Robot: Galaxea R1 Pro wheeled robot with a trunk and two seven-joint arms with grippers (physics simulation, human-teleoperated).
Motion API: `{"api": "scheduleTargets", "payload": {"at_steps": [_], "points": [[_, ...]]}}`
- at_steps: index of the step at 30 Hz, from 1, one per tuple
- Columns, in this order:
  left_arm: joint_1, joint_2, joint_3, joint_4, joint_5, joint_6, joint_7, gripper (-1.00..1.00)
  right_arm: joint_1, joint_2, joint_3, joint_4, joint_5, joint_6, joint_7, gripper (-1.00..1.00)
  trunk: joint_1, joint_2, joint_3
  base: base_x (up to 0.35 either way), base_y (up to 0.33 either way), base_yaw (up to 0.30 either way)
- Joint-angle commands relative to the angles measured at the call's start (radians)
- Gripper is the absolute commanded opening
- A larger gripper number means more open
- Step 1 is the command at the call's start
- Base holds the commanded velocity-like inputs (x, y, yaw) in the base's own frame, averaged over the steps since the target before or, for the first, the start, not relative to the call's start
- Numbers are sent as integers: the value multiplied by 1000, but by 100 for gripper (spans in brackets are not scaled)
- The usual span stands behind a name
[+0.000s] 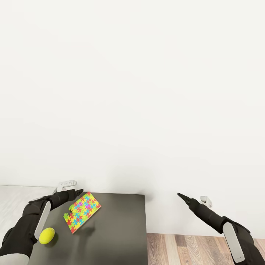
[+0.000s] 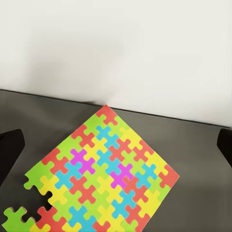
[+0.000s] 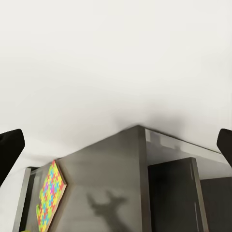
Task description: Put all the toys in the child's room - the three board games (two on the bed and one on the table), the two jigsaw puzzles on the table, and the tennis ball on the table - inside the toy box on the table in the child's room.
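Note:
One jigsaw puzzle (image 1: 82, 212) lies flat on the dark grey lower section of the table (image 1: 117, 228), its bright interlocking pieces filling the left wrist view (image 2: 104, 174); it also shows edge-on in the right wrist view (image 3: 48, 198). The tennis ball (image 1: 46, 235) rests on the table to the puzzle's near left, beside my left forearm. My left gripper (image 1: 78, 191) hovers open just over the puzzle's far-left corner, fingers spread wide (image 2: 117, 145). My right gripper (image 1: 181, 195) hangs open in the air off the table's right side (image 3: 117, 147), holding nothing.
A plain white wall (image 1: 132, 92) rises directly behind the table. The pale grey tabletop (image 1: 14, 200) adjoins at the left. Wooden floor (image 1: 191, 250) lies right of the table's edge, under my right arm.

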Motion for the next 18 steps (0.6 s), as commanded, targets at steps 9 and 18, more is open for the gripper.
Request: {"api": "scheduleTargets", "payload": {"at_steps": [9, 18], "points": [[-1, 0, 1, 0, 10, 9, 1, 100, -1, 0, -2, 0, -4, 7, 1, 100, 1, -2, -2, 0, 0, 0], [-1, 6, 0, 0, 9, 12, 0, 100, -1, 0, -2, 0, -4, 7, 1, 100, 1, -2, -2, 0, 0, 0]]}}
